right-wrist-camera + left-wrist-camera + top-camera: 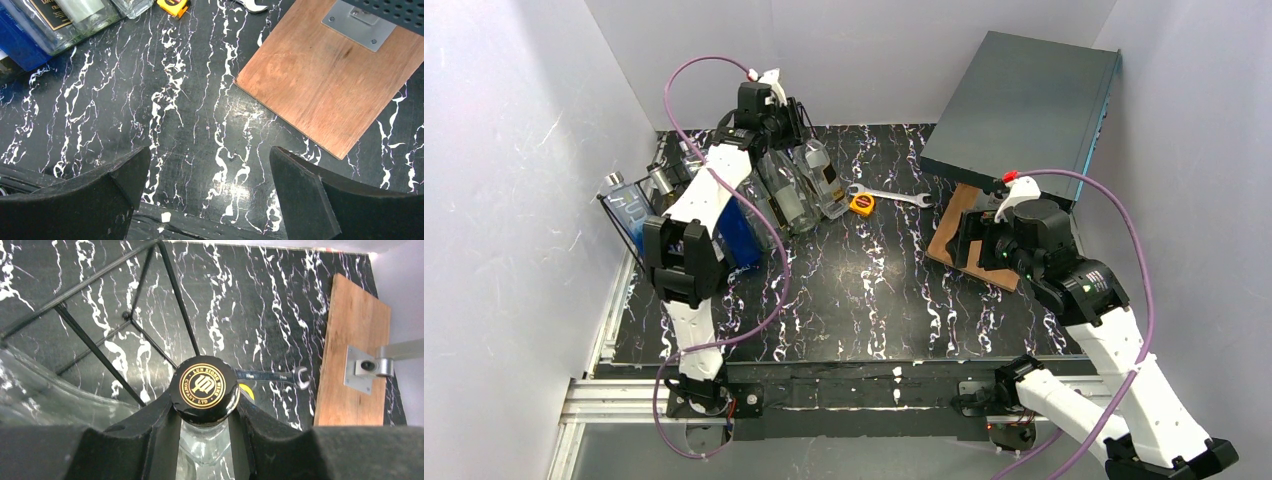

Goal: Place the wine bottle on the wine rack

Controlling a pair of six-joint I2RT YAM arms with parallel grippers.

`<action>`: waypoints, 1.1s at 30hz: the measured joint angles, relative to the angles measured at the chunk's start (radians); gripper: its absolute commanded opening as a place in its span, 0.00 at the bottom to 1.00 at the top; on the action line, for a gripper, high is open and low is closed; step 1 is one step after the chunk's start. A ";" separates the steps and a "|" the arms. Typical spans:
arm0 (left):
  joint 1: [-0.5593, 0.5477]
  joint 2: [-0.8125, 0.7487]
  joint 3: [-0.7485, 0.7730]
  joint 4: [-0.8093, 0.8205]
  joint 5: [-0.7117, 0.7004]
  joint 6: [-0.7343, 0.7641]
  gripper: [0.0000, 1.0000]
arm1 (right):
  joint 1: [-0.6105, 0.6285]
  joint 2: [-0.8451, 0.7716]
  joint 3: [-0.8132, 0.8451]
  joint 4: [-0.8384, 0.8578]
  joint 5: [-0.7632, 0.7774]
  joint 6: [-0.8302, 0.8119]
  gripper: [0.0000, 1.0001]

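Observation:
A clear glass wine bottle with a black cap (204, 386) bearing a gold logo fills the left wrist view, and my left gripper (204, 412) is shut on its neck just under the cap. From above, that gripper (795, 124) is at the back left and the bottle (823, 173) slopes toward me from it. Black wires of the wine rack (98, 351) run beside the cap; the rack (612, 212) stands at the far left. My right gripper (210, 172) hangs open over bare table, far from the bottle.
Other clear bottles (786, 195) and a blue one (736, 238) lie in or against the rack. A wrench (892, 195) and a yellow tape measure (861, 204) lie mid-table. A wooden board (330, 85) under a dark grey box (1024, 110) sits at the right.

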 measured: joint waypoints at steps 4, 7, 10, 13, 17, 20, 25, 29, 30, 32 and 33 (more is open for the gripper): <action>0.007 0.045 0.040 0.012 -0.001 -0.007 0.00 | 0.000 0.000 0.000 0.000 0.001 0.000 0.99; 0.011 0.076 0.077 0.004 0.000 -0.012 0.00 | 0.000 0.000 0.000 0.000 0.001 0.000 0.98; 0.013 0.096 0.098 0.003 -0.001 -0.014 0.06 | 0.000 0.000 0.000 0.000 0.001 0.000 0.98; 0.015 0.099 0.101 0.004 -0.003 -0.014 0.07 | 0.000 0.002 0.000 0.000 0.001 0.000 0.98; 0.018 0.100 0.101 0.005 -0.008 -0.013 0.13 | 0.000 0.014 -0.001 0.001 0.001 0.000 0.98; 0.019 0.104 0.101 0.012 -0.011 -0.013 0.21 | 0.000 0.021 -0.003 0.004 0.001 0.000 0.98; 0.026 0.129 0.101 0.063 -0.010 -0.016 0.28 | 0.000 0.023 -0.011 0.007 0.001 0.000 0.98; 0.037 0.155 0.106 0.103 -0.009 -0.034 0.33 | 0.000 0.023 -0.014 0.006 0.001 0.001 0.98; 0.040 0.162 0.109 0.109 -0.008 -0.040 0.35 | 0.000 0.022 -0.014 0.006 0.001 0.000 0.98; 0.043 0.167 0.110 0.115 -0.010 -0.043 0.42 | 0.000 0.022 -0.014 0.006 0.002 0.000 0.98; 0.044 0.169 0.110 0.115 -0.010 -0.042 0.46 | 0.000 0.022 -0.014 0.006 0.002 0.000 0.98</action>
